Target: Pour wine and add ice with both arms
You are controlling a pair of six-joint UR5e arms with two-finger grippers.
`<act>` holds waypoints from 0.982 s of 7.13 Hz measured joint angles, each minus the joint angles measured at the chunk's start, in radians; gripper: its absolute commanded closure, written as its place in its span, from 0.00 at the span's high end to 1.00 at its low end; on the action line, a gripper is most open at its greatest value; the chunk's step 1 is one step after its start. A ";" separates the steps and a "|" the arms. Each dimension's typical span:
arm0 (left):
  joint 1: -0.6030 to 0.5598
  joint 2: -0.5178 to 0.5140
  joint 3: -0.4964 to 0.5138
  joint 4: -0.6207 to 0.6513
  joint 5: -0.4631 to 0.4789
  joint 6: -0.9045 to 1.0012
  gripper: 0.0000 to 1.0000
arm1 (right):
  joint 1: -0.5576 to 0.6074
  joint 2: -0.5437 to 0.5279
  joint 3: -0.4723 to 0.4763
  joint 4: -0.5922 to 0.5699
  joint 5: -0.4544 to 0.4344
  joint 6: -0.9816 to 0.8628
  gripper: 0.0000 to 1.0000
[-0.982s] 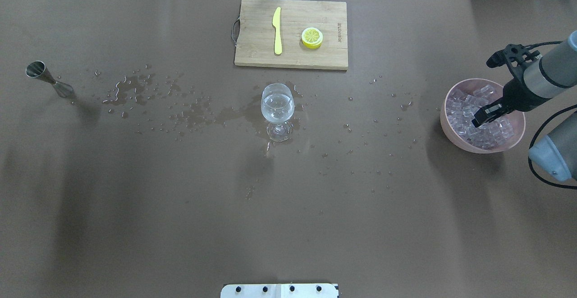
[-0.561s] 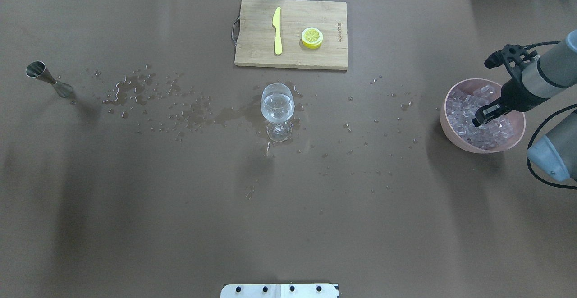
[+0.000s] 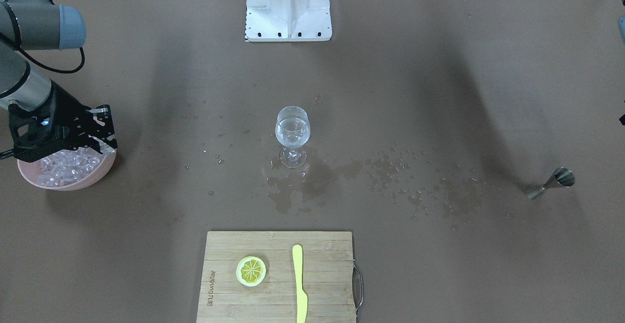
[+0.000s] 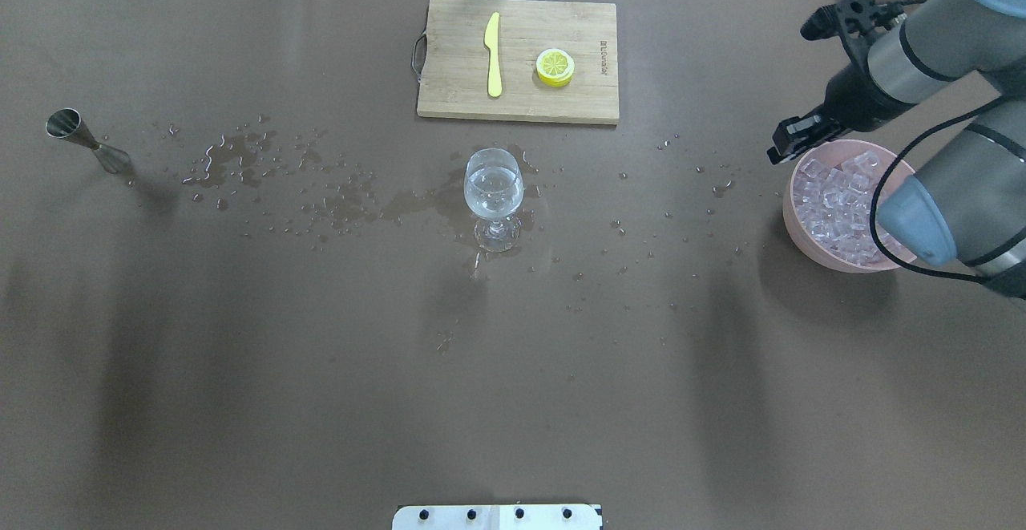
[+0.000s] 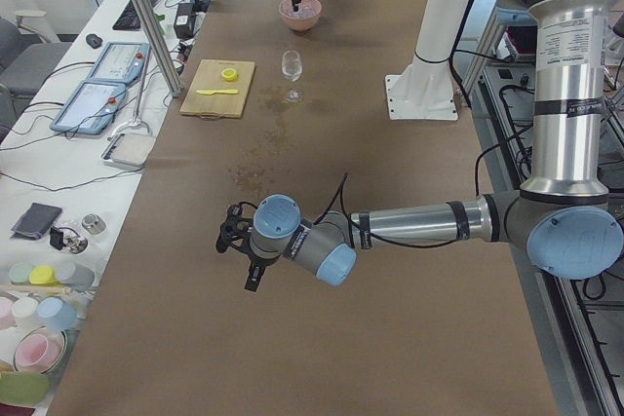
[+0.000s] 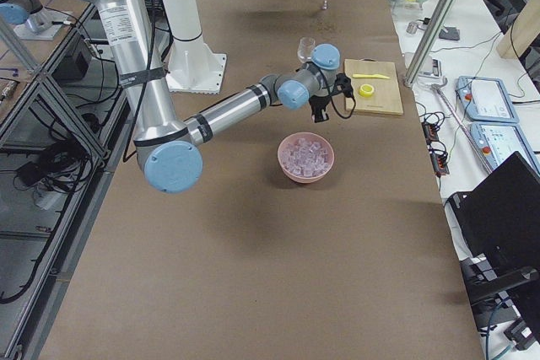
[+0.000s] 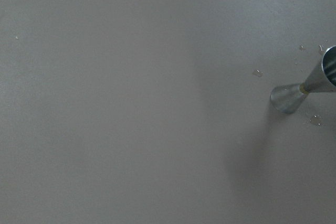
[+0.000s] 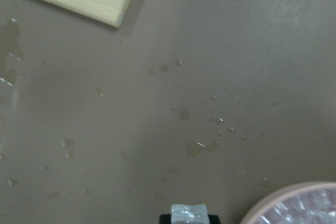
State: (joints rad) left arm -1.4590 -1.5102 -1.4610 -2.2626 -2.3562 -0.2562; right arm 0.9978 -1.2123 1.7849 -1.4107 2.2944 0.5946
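A stemmed wine glass (image 4: 494,193) stands mid-table with a little clear wine in it; it also shows in the front view (image 3: 292,135). A pink bowl (image 4: 793,217) at the right holds many clear ice cubes (image 4: 834,201). My right gripper (image 4: 781,151) hangs just past the bowl's far left rim. In the right wrist view it is shut on one ice cube (image 8: 184,214). My left gripper (image 5: 252,275) shows in the left side view, above the table's left end near the steel jigger (image 4: 84,141). I cannot tell whether it is open or shut.
A wooden cutting board (image 4: 449,89) at the far middle carries a yellow knife (image 4: 493,53) and a lemon slice (image 4: 555,66). Spilled drops and puddles (image 4: 240,161) run from the jigger to the glass and on toward the bowl. The white base (image 4: 497,516) sits at the near edge.
My right gripper has risen out of the ice in the bowl and moved left and away, past the bowl's far left rim. The glass and jigger have not moved.
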 measured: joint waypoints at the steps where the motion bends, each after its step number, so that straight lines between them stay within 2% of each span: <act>1: 0.001 0.000 0.004 0.000 0.000 0.000 0.98 | -0.029 0.082 0.001 -0.021 -0.004 0.129 0.00; 2: 0.001 -0.001 0.009 -0.001 0.000 0.000 0.98 | -0.067 0.154 -0.001 -0.029 -0.022 0.250 0.00; 4: 0.002 -0.001 0.024 -0.004 -0.001 0.000 0.98 | -0.162 0.301 -0.026 -0.033 -0.117 0.475 0.00; 7: 0.003 -0.002 0.034 -0.011 -0.002 -0.002 0.98 | -0.242 0.540 -0.197 -0.034 -0.206 0.663 0.00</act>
State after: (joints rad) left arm -1.4559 -1.5119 -1.4266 -2.2739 -2.3577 -0.2579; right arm 0.7558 -0.6726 1.5878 -1.4451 2.0884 1.2577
